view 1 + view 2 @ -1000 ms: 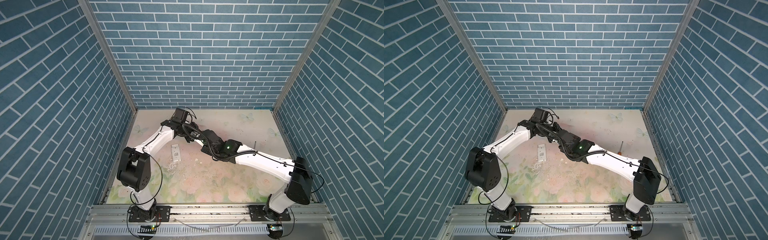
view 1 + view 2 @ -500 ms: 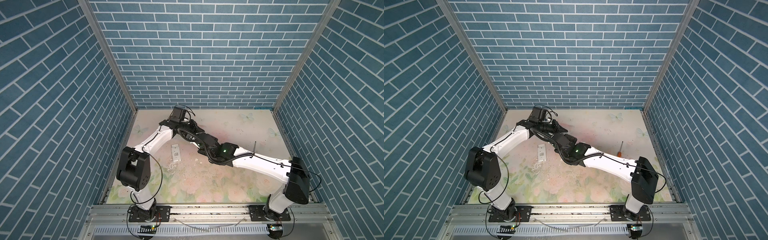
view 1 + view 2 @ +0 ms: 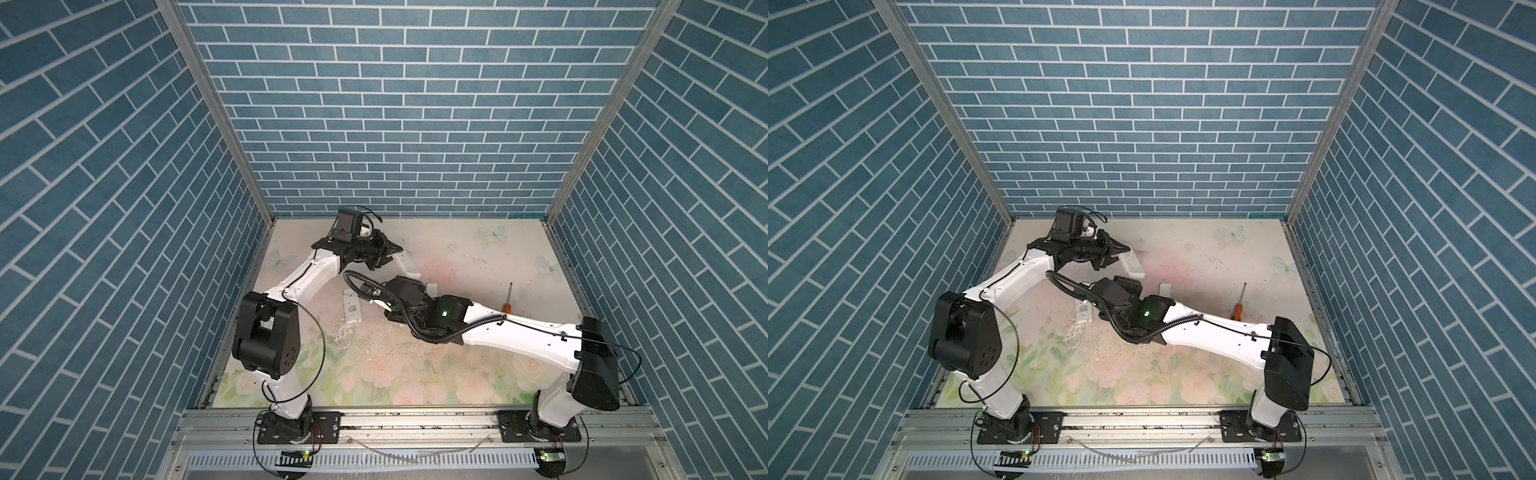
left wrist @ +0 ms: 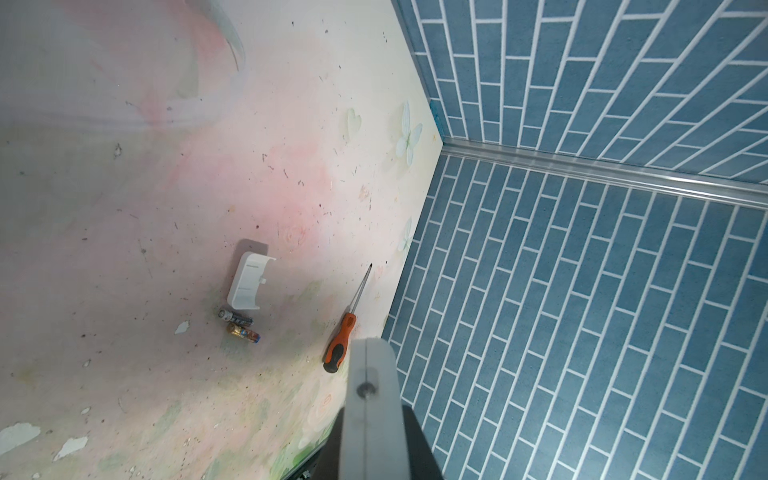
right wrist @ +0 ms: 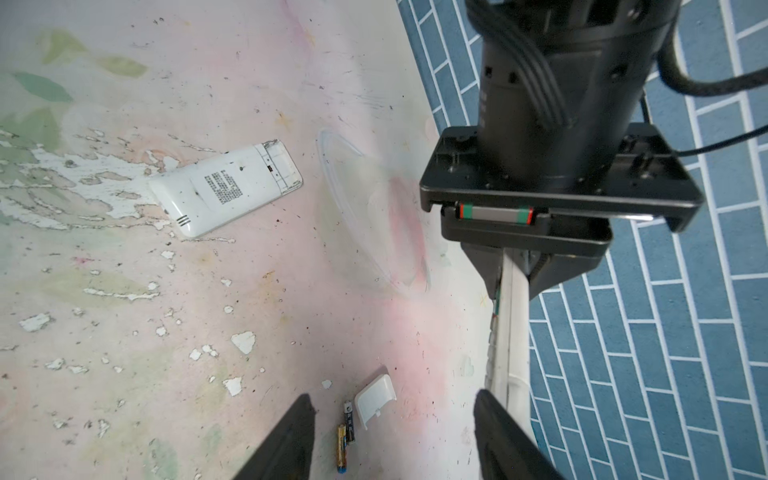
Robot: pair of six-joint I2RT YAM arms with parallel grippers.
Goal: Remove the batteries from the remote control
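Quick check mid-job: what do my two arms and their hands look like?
Both arms: white link shells, bulky black joint housings. The left arm has a thin black cable loop; the right arm carries ribbed black conduit and a green indicator light. The right hand has dark tapered fingers; the left hand is black.

The right arm [image 3: 519, 338] hides the batteries [image 4: 236, 317] (two lie there) in both top views.

Blue brick-patterned walls [image 3: 374, 104] enclose a worn floral tabletop [image 3: 457, 253].
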